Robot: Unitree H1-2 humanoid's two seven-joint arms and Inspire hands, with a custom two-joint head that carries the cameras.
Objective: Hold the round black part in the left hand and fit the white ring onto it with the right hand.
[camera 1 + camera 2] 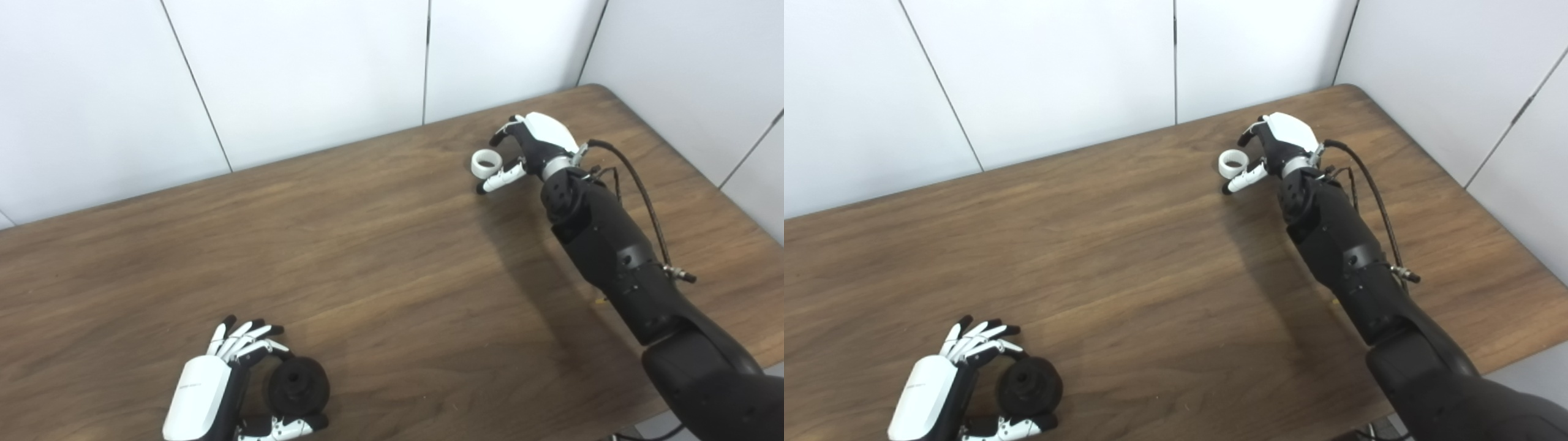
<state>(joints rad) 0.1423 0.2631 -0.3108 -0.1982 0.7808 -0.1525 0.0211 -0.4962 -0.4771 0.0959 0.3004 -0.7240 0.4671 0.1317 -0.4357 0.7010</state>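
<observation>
Small, stiff, light white ring (487, 162), likely slick: best pinched across its rim. Flanked by right hand (531, 150), fingers apart, grip not closed. Left hand (223, 386) cupped around round black part (299, 386), contact unclear.

Setting: robot lab or test cell. Bare wood-grain table (380, 245) against plain white panel walls (294, 73), seams visible.

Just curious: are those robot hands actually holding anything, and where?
Left hand cups the round black part around its rim. Right hand brackets the white ring; a firm grip cannot be told.
</observation>
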